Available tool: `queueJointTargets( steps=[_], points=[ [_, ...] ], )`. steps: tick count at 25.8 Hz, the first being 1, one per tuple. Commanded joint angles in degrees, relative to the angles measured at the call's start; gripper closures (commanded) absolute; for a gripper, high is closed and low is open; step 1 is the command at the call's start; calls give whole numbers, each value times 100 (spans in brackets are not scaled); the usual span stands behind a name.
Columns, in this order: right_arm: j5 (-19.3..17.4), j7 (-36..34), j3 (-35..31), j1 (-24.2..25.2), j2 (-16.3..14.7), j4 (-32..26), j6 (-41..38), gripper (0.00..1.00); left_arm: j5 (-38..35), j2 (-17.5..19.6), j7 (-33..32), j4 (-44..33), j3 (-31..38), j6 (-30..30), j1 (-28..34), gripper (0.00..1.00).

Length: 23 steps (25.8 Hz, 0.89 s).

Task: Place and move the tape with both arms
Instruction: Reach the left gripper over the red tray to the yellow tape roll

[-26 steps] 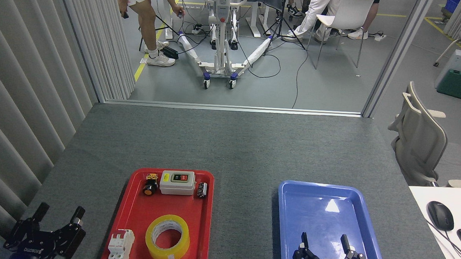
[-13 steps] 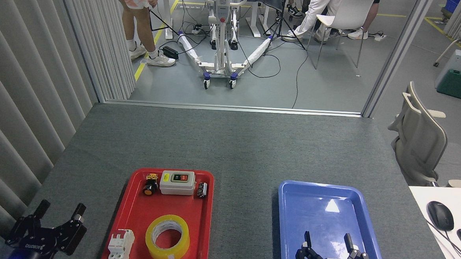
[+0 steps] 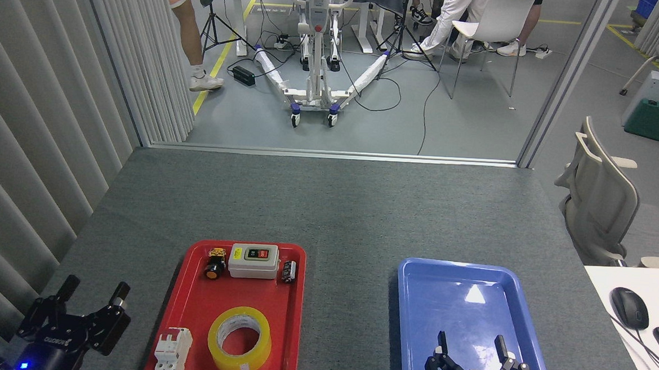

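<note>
The tape, a yellow roll with a pale core, lies flat in the near part of a red tray. My left gripper is open at the bottom left, over the grey table just left of the red tray, with nothing between its fingers. Over the near end of a blue tray, my right gripper also stands open and holds nothing. Neither gripper touches the tape.
In the red tray also sit a white circuit breaker, a grey switch box, an orange push button and a small black capacitor. A white desk with a mouse borders the right. People's legs and a stand are beyond the table.
My left gripper has shifted slightly right, toward the red tray. My right gripper has drifted a little right. The tape has not moved. A person in the background walked left.
</note>
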Motion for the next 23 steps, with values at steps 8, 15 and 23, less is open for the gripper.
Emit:
queueJointTargets(
  steps=[8, 15, 23],
  points=[
    [0, 30, -30, 0, 3, 5, -12, 0, 1606, 2220, -1217, 340, -3898, 436, -2708, 0],
    [17, 21, -30, 0, 12, 5, -12, 0, 1940, 2229, -3950, 156, -4593, 542, -3535, 0],
    [26, 12, -38, 9, 12, -3, -12, 0, 1940, 1702, -6218, -90, -4654, 533, -3622, 0]
  ],
)
